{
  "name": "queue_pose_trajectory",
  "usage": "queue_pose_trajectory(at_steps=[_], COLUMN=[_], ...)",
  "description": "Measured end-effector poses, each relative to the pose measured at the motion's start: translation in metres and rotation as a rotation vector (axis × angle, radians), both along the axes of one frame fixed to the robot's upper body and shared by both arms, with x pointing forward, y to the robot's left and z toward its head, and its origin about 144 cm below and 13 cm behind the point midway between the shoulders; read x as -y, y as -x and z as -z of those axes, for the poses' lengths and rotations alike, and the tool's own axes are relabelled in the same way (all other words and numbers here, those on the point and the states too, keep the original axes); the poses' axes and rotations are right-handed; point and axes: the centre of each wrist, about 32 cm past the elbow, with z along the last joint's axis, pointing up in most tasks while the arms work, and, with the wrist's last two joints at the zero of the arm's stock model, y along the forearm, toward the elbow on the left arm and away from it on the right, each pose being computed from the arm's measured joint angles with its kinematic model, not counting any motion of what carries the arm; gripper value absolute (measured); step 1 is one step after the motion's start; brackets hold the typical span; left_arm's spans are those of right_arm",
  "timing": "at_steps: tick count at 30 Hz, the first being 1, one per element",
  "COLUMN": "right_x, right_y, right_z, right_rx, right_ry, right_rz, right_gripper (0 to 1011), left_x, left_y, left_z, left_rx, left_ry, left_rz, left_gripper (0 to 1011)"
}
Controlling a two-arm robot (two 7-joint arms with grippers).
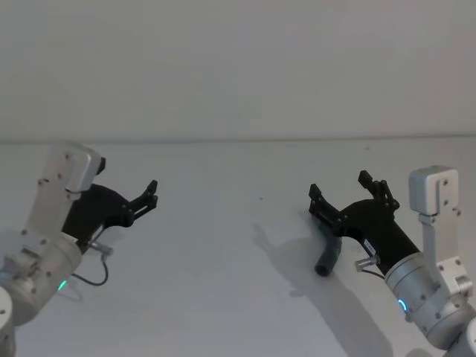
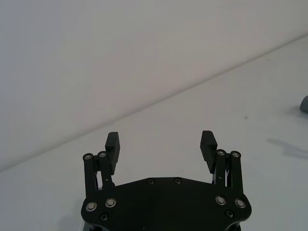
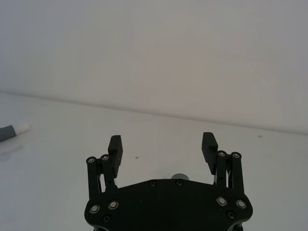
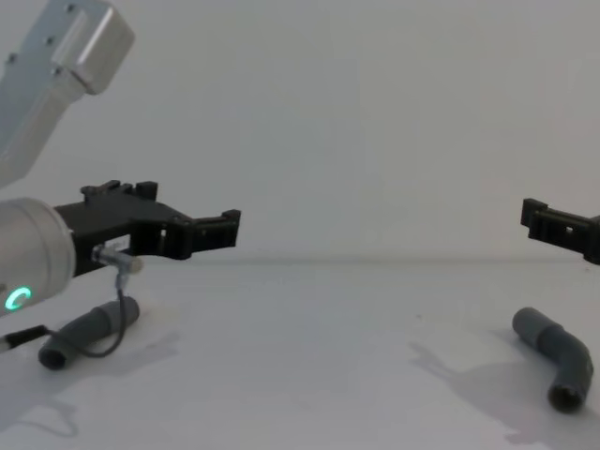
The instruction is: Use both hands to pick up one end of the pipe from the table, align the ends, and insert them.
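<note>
Two dark grey bent pieces make up the pipe. One piece point(image 1: 327, 256) lies on the white table point(image 1: 216, 275) just below my right gripper point(image 1: 339, 186), which hovers open above it with nothing held. The chest view shows this piece point(image 4: 558, 361) as an elbow, with the right gripper point(image 4: 534, 216) above it. The other piece point(image 4: 89, 330) lies under my left arm; its white tip point(image 3: 21, 127) appears far off in the right wrist view. My left gripper point(image 1: 152, 195) is open and empty above the table, also seen in the chest view point(image 4: 230, 225).
The table runs back to a plain white wall point(image 1: 238, 67). A thin black cable point(image 4: 108, 342) hangs from the left wrist next to the left pipe piece. The bare stretch of table point(image 4: 309, 356) lies between the two arms.
</note>
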Motion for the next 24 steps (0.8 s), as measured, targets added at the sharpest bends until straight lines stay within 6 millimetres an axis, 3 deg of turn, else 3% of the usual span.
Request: queue_pose_trajectory(at_steps=[24], right_x=[0.000], right_y=[0.000], right_z=[0.000], right_rx=[0.000], right_ry=[0.000], right_rz=[0.000], right_gripper=[1003], left_x=[-0.040], left_y=[0.020], left_z=[-0.025], left_rx=[-0.141], left_ry=[0.006], left_rz=[-0.112], left_gripper=[1002])
